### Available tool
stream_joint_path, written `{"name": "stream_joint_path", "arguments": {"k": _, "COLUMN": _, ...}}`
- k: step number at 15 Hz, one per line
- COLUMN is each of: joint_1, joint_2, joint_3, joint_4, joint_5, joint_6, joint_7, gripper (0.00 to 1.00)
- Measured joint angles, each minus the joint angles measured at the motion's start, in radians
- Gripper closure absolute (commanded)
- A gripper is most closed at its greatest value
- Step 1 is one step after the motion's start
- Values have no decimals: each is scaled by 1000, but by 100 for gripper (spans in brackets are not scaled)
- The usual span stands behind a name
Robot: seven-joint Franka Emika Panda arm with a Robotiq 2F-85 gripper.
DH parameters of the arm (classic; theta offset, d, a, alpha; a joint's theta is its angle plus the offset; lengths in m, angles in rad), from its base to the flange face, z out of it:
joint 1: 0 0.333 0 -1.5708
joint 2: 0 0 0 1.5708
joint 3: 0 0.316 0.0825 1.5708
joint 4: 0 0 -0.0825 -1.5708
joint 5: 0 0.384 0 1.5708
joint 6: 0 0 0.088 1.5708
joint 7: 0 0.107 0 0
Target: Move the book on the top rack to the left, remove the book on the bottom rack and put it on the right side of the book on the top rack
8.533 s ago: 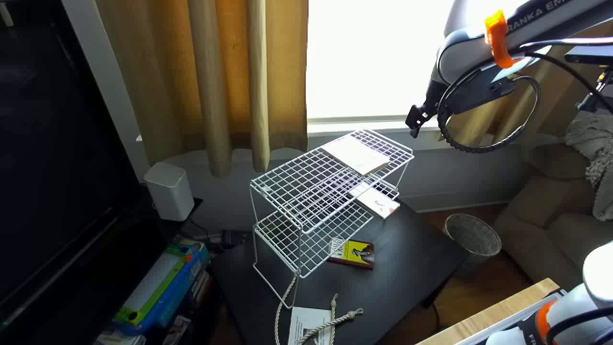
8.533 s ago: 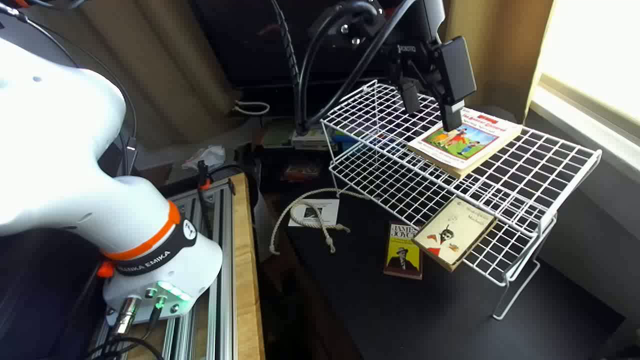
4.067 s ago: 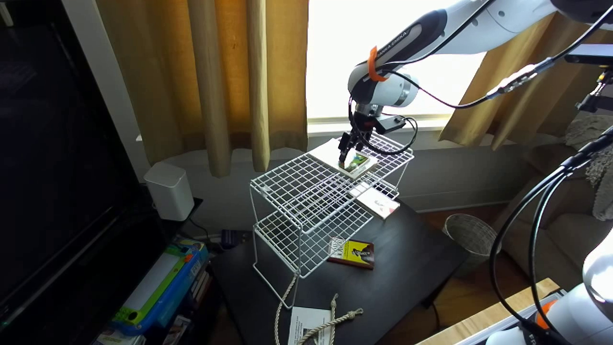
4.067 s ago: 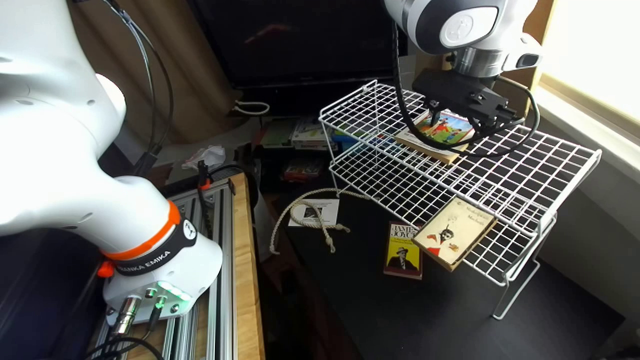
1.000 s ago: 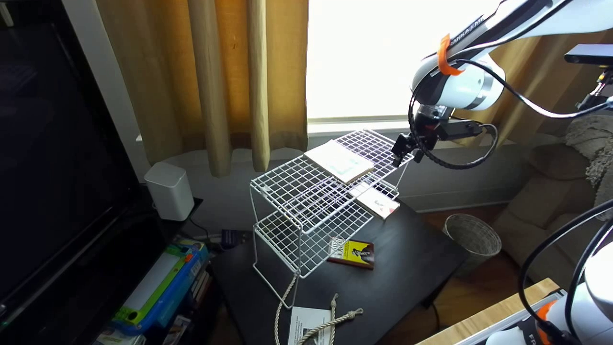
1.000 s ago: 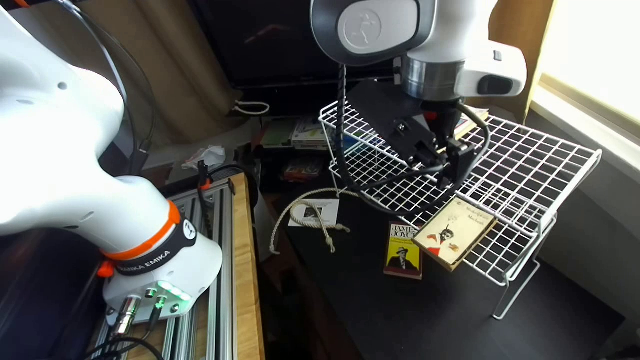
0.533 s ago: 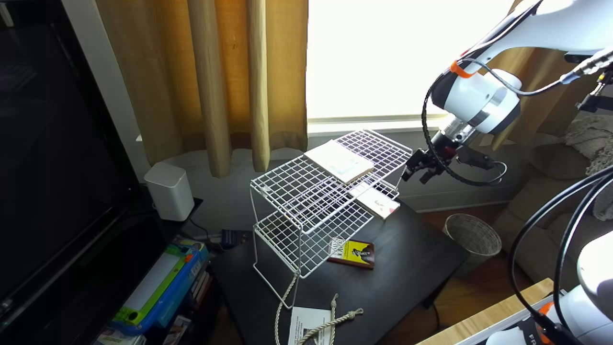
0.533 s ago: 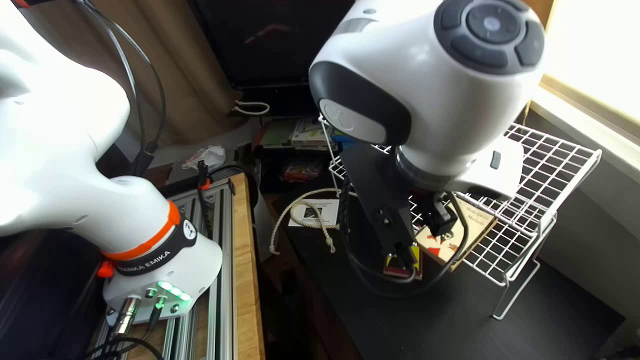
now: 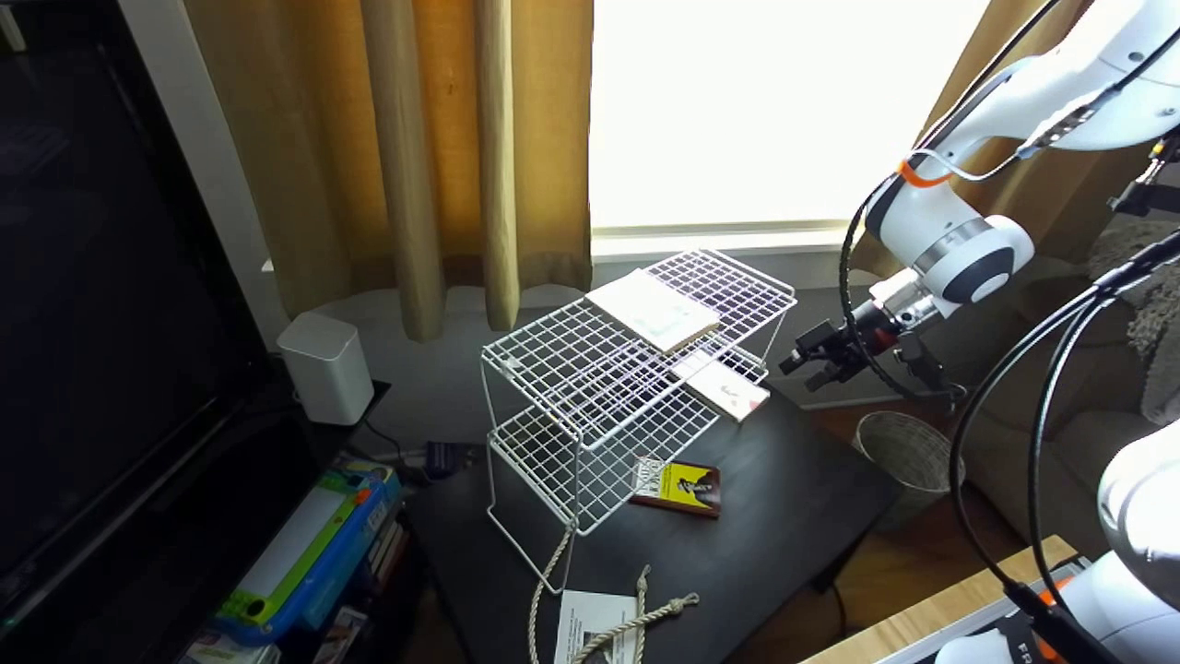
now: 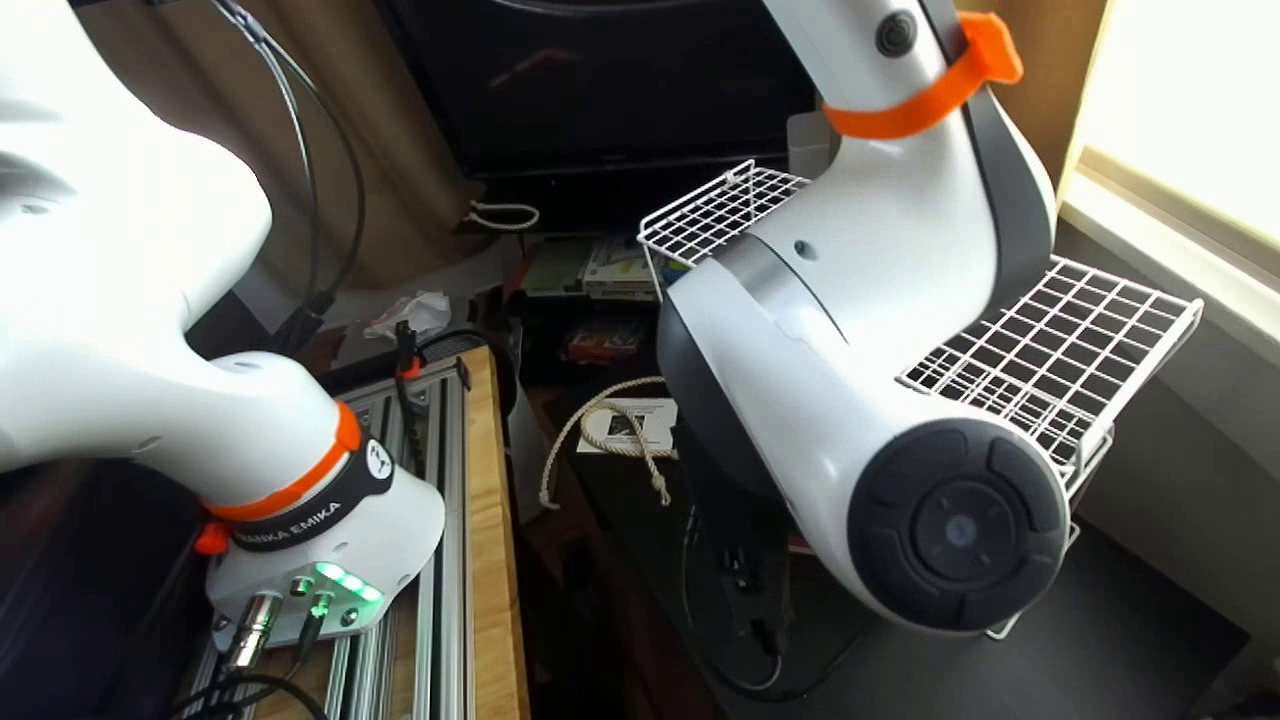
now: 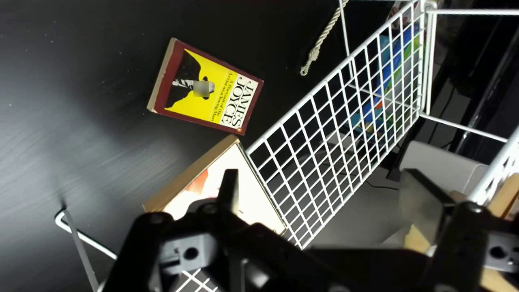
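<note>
The red-marked white book (image 9: 724, 387) on the bottom rack (image 11: 326, 82) lies ahead of the empty, wide-spread gripper (image 11: 323, 181), off toward one jaw, its long axis slanted.

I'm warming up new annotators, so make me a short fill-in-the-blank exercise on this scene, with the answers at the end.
1. The yellow-fronted book on the dark table bears the name James ____.
2. The gripper is not shut but ____.
3. Of the top rack and the bottom rack, the pale book with the red patch lies on the ____ one.
4. Together, these racks hold ____ books.

Missing words: Joyce; open; bottom; two.
</note>
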Motion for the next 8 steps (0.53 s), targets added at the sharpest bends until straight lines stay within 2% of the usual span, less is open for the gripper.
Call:
{"name": "stream_joint_path", "arguments": {"k": 5, "joint_1": -6, "joint_2": 155, "joint_3": -3, "joint_4": 98, "joint_5": 51, "joint_6": -65, "joint_7": -1, "gripper": 0}}
{"name": "stream_joint_path", "arguments": {"k": 8, "joint_1": -6, "joint_2": 177, "joint_3": -3, "joint_4": 115, "joint_5": 54, "joint_6": -69, "joint_7": -1, "gripper": 0}}
